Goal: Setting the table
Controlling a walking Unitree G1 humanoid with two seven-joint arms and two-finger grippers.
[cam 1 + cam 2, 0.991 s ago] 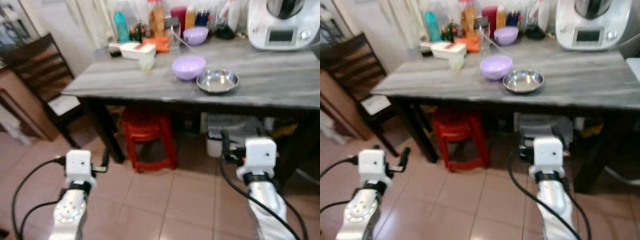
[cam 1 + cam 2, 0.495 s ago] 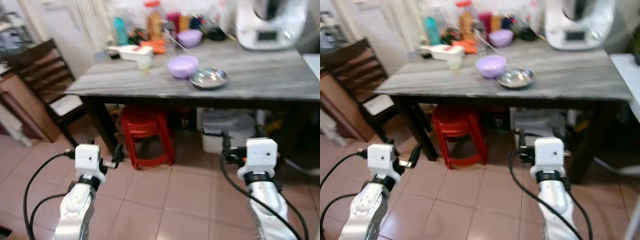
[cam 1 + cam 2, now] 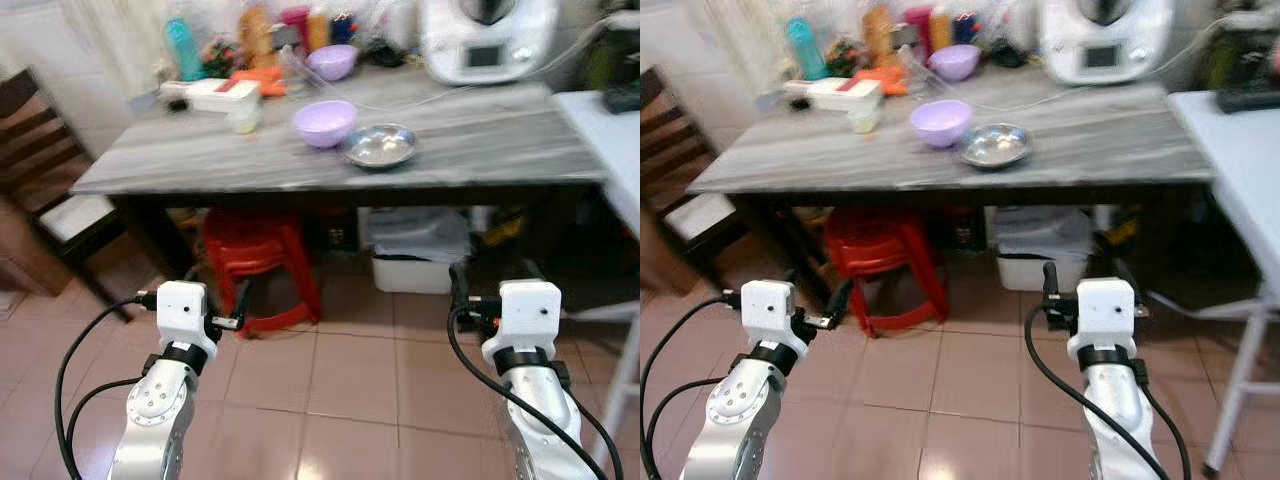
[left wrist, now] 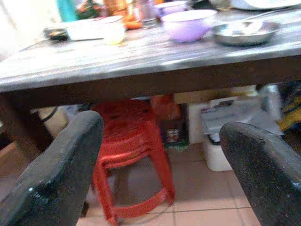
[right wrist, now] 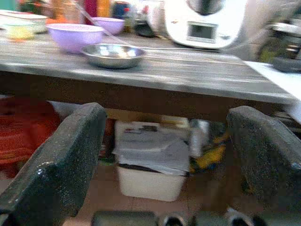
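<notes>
A: What is the biggest thing ahead?

B: A grey table spans the far half of the scene; a white tabletop juts in at the right edge; a dark wooden chair stands at the far left.

A: And on the grey one?

B: A white kitchen machine at the far right; a row of bottles along the far edge; a flat white container to the left; a lilac bowl near the middle, with a steel bowl just beside it on the right; a second lilac bowl sits farther back.

A: Underneath?

B: A red plastic stool on the left; a white bin to the right of it, on the tiled floor.

A: The grippers?

B: Both low and near, well short of the table; the left gripper has its fingers spread wide, nothing between them; the right gripper is spread too, holding nothing.
</notes>
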